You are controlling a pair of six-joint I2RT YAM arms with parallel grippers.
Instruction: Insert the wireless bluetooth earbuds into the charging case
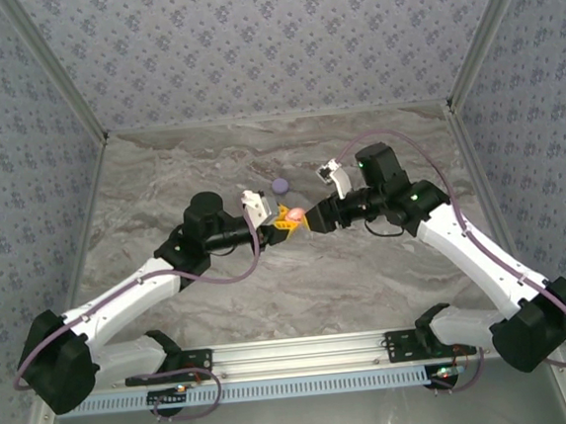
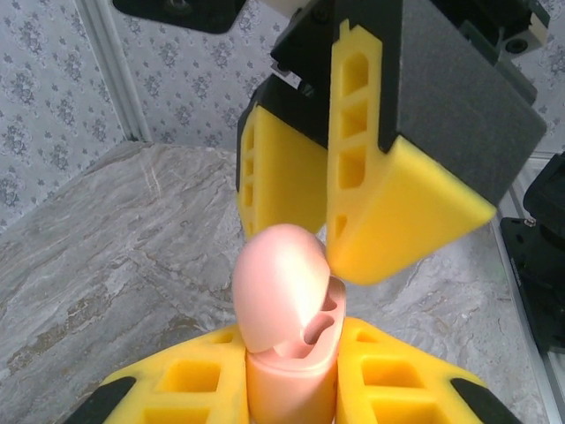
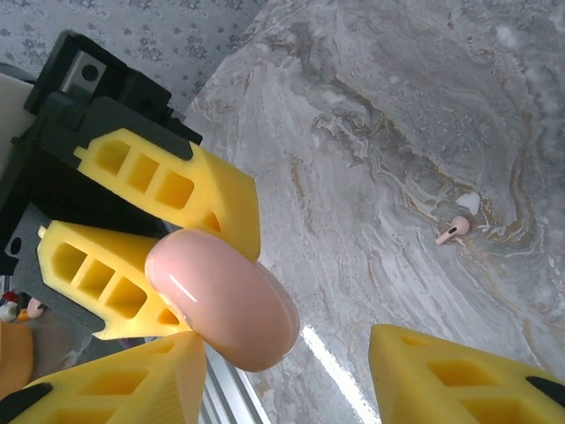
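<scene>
Presently we note one pinkish earbud [image 3: 453, 230] lying on the marble table [image 3: 371, 132], well apart from the pink case [image 2: 282, 291]. The case stands hinged open at mid-table, clamped in the left gripper [image 1: 284, 219]. Right gripper [image 3: 287, 353] sits just right of it, fingers spread wide, empty. A lilac disc [image 1: 280, 185] rests just beyond.

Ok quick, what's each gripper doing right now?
Left gripper: closed on the pink charging case.
Right gripper: open, holding nothing, beside the case.
</scene>
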